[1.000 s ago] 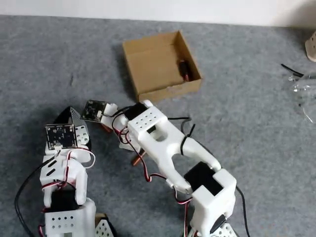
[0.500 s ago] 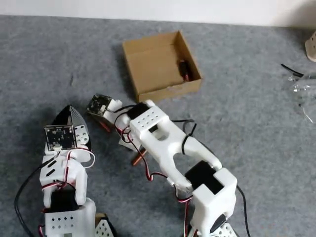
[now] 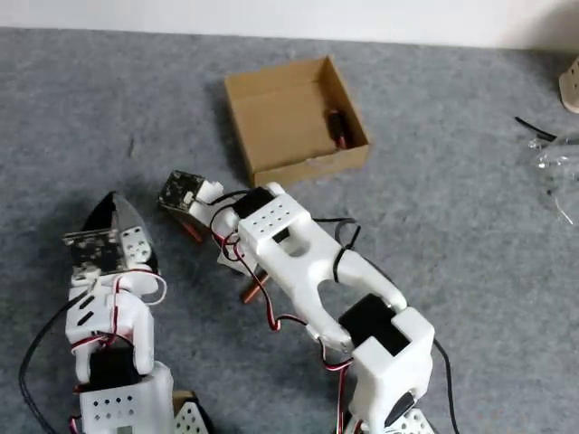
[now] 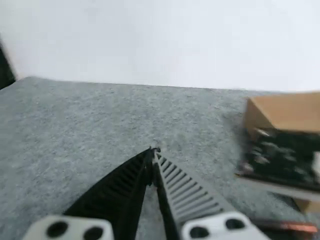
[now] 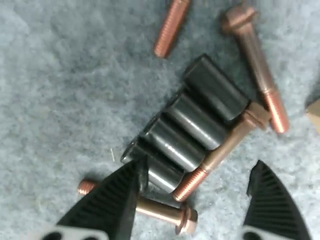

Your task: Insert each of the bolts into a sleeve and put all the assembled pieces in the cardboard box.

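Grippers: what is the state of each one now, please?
Left gripper: closed, holding nothing.
Right gripper: open over the sleeves, holding nothing.

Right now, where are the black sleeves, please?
In the right wrist view, the black sleeves lie side by side before the open right gripper, among copper bolts.

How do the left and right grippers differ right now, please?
The left gripper is shut, tips together; the right gripper is open. The left gripper faces grey carpet; the right gripper hangs over a row of dark sleeves and copper bolts. Neither holds anything.
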`<state>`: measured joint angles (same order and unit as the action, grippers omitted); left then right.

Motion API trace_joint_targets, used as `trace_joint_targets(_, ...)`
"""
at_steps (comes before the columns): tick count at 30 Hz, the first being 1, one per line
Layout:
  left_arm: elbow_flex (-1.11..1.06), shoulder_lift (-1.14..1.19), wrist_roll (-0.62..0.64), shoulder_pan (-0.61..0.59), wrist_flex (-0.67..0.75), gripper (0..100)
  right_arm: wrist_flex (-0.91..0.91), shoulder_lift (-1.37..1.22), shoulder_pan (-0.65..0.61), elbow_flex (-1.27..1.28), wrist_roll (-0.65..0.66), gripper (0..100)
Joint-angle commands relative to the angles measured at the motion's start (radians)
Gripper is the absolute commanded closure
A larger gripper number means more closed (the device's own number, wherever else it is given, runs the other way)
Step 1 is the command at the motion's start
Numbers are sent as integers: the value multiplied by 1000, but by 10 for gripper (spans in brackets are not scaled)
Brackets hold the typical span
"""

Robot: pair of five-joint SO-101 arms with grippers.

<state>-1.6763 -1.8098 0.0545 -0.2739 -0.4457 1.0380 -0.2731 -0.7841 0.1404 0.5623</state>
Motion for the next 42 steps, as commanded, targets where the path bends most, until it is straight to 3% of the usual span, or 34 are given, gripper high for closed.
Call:
trace_joint_targets(1, -19, -15, 64, -62, 34, 993, -16, 27, 22, -25, 14, 706)
trace_joint_targets(7, -13, -15, 66, -97, 34, 993, -16, 27, 7, -24, 25, 706)
trace_joint_targets(18, -19, -15, 66, -102, 55, 993, 15, 19, -48, 25, 158, 706)
trace_joint_targets(26, -19, -15, 66, -102, 55, 993, 10, 16, -53, 28, 158, 706)
trace_joint_targets(34, -19, -15, 66, -101, 57, 993, -145, 16, -108, 174, 157, 706)
trace_joint_targets(42, -19, -15, 66, -99, 57, 993, -148, 16, -74, 186, 157, 706)
